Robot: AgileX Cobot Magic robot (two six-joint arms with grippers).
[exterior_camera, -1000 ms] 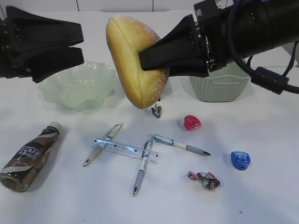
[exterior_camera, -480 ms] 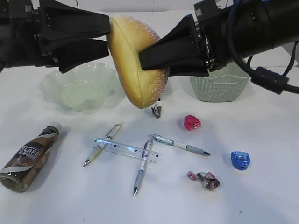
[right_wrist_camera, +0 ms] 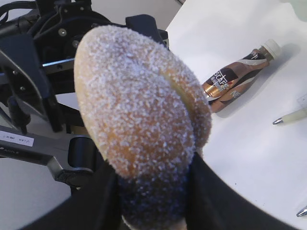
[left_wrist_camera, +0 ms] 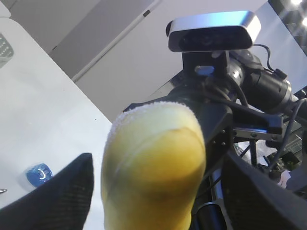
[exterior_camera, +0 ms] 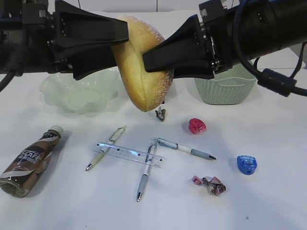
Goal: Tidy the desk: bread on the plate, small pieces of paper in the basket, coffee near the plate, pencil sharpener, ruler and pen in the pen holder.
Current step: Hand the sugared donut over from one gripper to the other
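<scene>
Above the bench, the right fingers (exterior_camera: 160,60) clamp the bread (exterior_camera: 139,67) while the left fingers (exterior_camera: 115,48) straddle it, apart. Releasing before they close could drop it short of the plate (exterior_camera: 79,91).

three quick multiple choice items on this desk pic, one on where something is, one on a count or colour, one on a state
1. Where does the brown coffee bottle lie?
A front left of the table
B inside the basket
C on the plate

2. How many pens lie on the table?
A one
B three
C five

3. What holds the sugared bread roll?
A nothing, it lies on the table
B the right gripper
C the green plate

Answers: 1 A, it lies on its side front left. 2 B, three lie by the clear ruler. 3 B, the jaws clamp it in the air.
</scene>
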